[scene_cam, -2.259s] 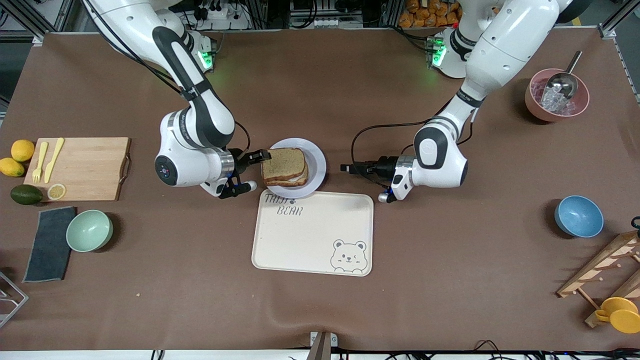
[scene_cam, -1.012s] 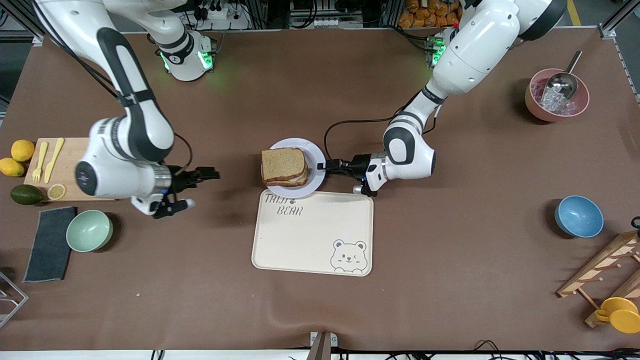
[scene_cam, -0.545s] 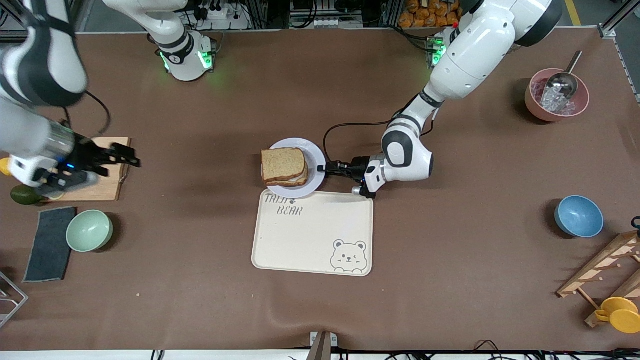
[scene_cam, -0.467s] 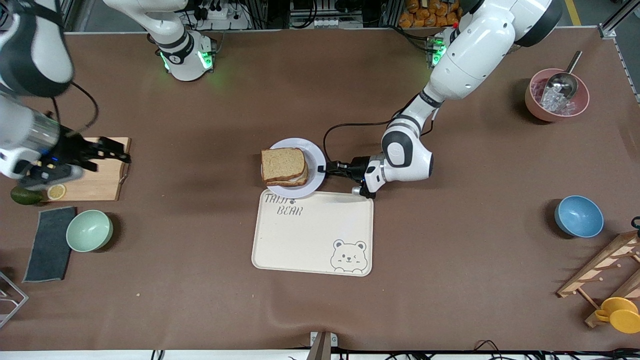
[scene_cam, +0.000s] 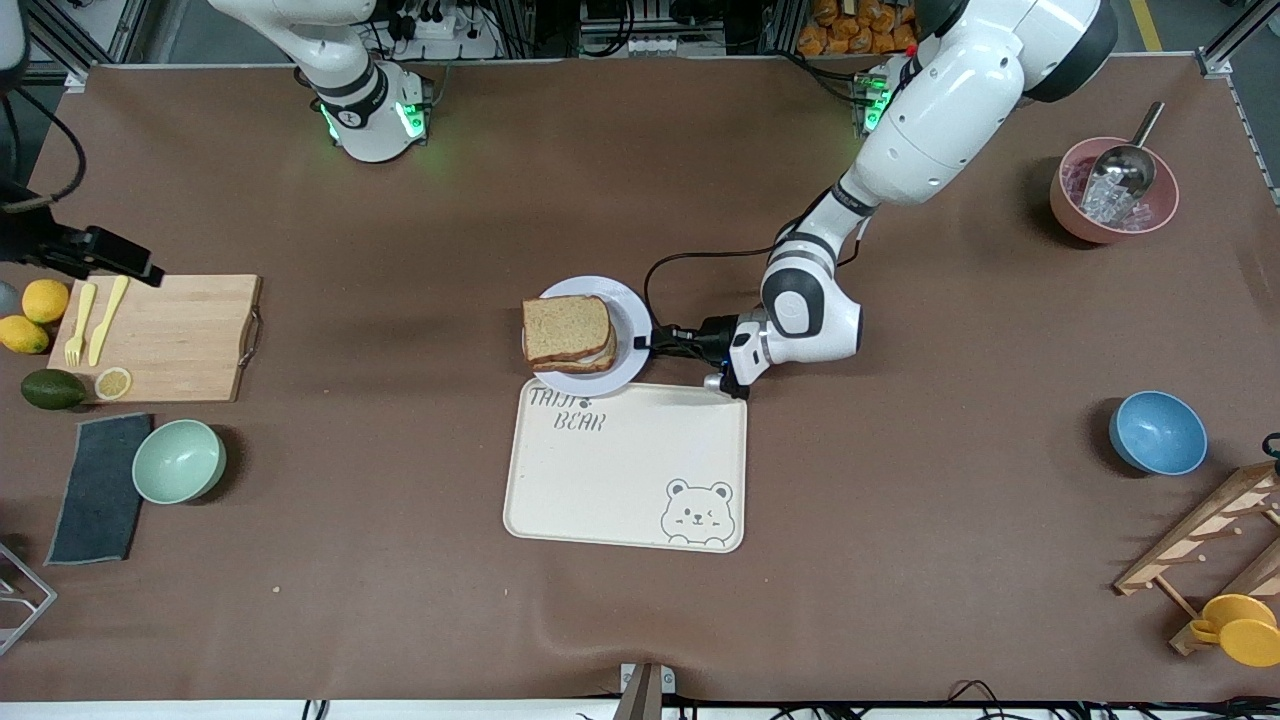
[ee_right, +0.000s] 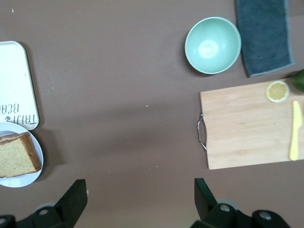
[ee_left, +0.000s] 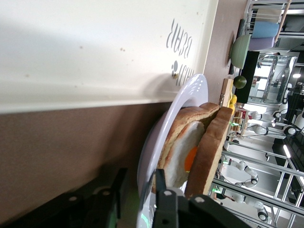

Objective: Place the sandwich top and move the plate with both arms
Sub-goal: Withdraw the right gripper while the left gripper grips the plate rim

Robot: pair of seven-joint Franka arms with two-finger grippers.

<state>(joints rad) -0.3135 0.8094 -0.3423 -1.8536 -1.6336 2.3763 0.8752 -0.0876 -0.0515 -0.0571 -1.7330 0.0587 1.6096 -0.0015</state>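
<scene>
**Grip on the plate rim, sandwich closed**

Jaws of my left gripper [scene_cam: 648, 340] straddle the plate [scene_cam: 628, 302] at its rim toward the left arm's end of the table. One finger sits on top of the rim and one below it. A gap shows under the rim, so I judge the pinch is not yet made. My right gripper [ee_right: 137, 194] hangs spread wide and empty, high over the table just beside the cutting board [scene_cam: 170, 335].

The sandwich top [scene_cam: 565, 328] already lies on the egg slice, on the plate. The plate touches the tray [scene_cam: 625, 470] along the tray's edge farther from the front camera.

I expect the plate to be stiff, light and slick, so a one-sided pinch may tip it. The bread is soft and loose and could slide off. The bare rim farther from the front camera looks like the second hold, and the lift should be level.
</scene>
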